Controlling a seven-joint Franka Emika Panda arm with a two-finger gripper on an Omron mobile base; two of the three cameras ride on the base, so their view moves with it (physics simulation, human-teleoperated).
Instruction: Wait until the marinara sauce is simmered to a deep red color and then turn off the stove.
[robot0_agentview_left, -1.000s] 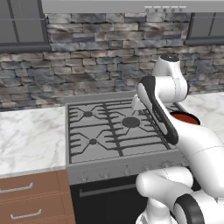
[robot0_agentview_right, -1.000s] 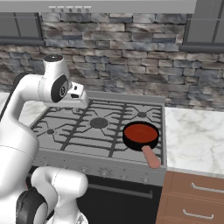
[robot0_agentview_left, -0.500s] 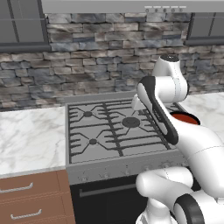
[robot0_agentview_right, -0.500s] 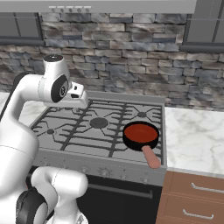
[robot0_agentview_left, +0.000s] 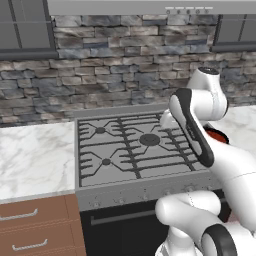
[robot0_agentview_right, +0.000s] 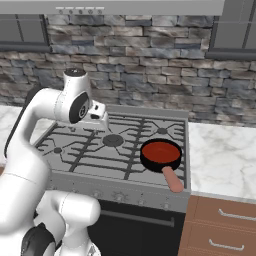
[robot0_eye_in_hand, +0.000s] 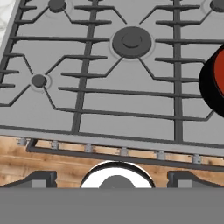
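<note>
The marinara sauce (robot0_agentview_right: 160, 151) is a smooth red disc in a small black skillet (robot0_agentview_right: 148, 161) on the front right burner of the grey stove (robot0_agentview_right: 95, 157). The skillet's reddish handle (robot0_agentview_right: 173, 180) points toward the stove's front edge. In the left base view only a sliver of the sauce (robot0_agentview_left: 216, 134) shows behind the arm. My gripper (robot0_agentview_right: 98, 112) hovers above the stove's left half, well left of the skillet, and is open with nothing in it. In the hand view its fingertips (robot0_eye_in_hand: 42, 178) stand wide apart over the row of knobs (robot0_eye_in_hand: 124, 152), with the skillet (robot0_eye_in_hand: 210, 89) at the right edge.
Marble counters flank the stove on the left (robot0_agentview_left: 35, 157) and right (robot0_agentview_right: 222, 155). A stone backsplash (robot0_agentview_right: 145, 90) rises behind, with dark cabinets above. Wooden drawers (robot0_agentview_right: 220, 225) sit below the counters. The large centre burner (robot0_eye_in_hand: 131, 41) and the other grates are bare.
</note>
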